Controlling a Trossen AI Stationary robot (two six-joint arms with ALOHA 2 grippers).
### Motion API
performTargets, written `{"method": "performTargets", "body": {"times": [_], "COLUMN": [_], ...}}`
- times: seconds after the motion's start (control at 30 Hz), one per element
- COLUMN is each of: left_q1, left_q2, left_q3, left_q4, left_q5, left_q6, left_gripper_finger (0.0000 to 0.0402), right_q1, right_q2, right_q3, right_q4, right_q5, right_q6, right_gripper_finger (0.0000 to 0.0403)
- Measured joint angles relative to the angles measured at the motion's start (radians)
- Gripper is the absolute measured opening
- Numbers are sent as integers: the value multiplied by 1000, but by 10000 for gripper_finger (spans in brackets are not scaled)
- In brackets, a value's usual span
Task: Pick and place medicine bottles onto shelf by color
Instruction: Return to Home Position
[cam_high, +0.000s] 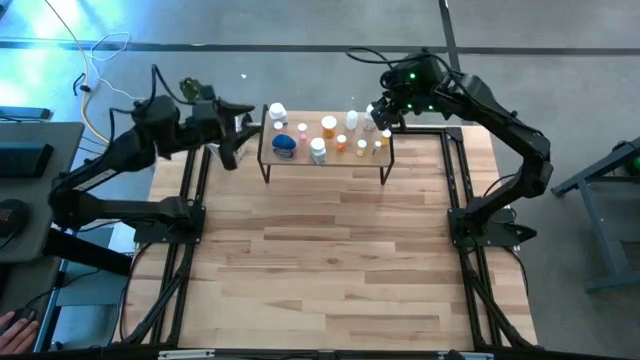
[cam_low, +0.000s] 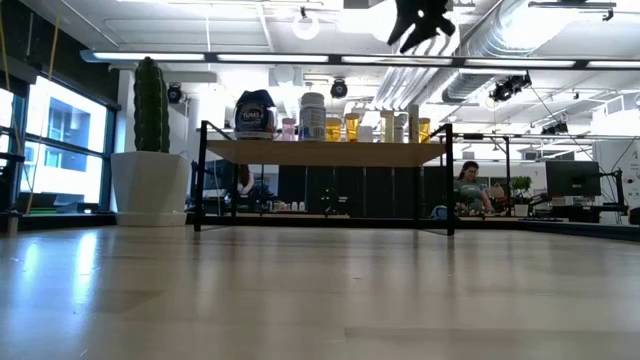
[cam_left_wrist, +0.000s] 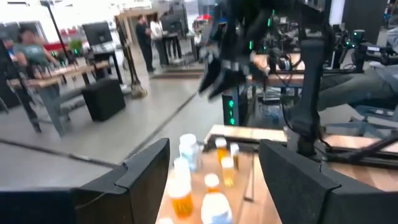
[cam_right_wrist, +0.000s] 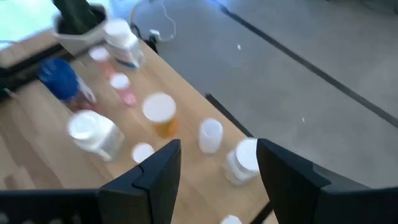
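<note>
Medicine bottles all stand on the shelf, blue toward its left end, orange nearer the middle. My right gripper hangs above the right end, my left gripper beside the left, both partly open and empty, since I judge nothing remains to sort

We saw a grey floor around the light wood worktop; tall windows glowed at one side; strip lights and silver ducts ran overhead; a person sat at a far desk.
</note>
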Motion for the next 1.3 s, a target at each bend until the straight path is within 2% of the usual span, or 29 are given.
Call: {"method": "performTargets", "body": {"times": [0.1, 0.37, 0.57, 0.87, 1.17, 1.3], "left_q1": [0, 0, -1, -27, -27, -27], "left_q2": [-65, -247, -360, -481, -509, -509], "left_q3": [-113, -483, -690, -919, -1116, -1168], "left_q4": [34, 264, 364, 457, 575, 612], "left_q5": [0, -13, -8, -13, 44, 51], "left_q6": [-48, -166, -289, -291, -446, -498], "left_gripper_finger": [238, 238, 238, 238, 238, 238], "right_q1": [19, 30, 30, 29, 28, 29], "right_q2": [-1, -1, -1, -1, -15, -74], "right_q3": [34, 80, 121, 209, 329, 326], "right_q4": [12, 17, 14, 14, -39, -114], "right_q5": [0, -2, -1, 0, 4, 35], "right_q6": [0, 27, 50, 50, -28, -81], "right_gripper_finger": [201, 201, 201, 201, 201, 201]}}
